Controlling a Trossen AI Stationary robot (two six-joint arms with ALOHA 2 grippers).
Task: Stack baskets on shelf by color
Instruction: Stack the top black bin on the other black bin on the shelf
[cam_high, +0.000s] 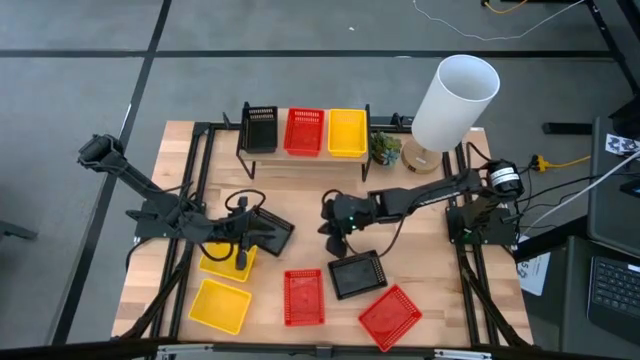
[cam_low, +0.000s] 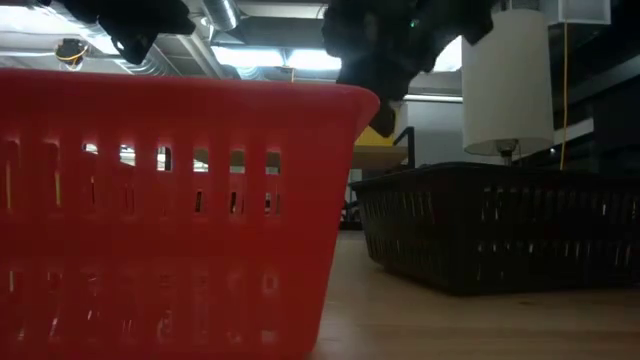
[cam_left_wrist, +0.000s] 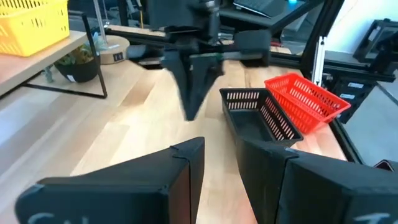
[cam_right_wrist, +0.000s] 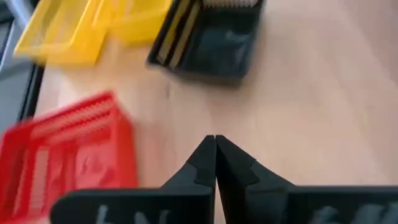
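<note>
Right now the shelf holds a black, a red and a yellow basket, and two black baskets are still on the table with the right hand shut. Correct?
Nearly. The shelf is as you say, and the right hand is shut, but the high view shows those two black baskets on the table: one lying free, one at the left hand.

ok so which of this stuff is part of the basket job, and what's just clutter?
Job: shelf, its black basket, red basket, yellow basket; loose baskets on the table; left gripper open, right gripper shut, both over the table.
Clutter: lamp, potted plant.
</note>
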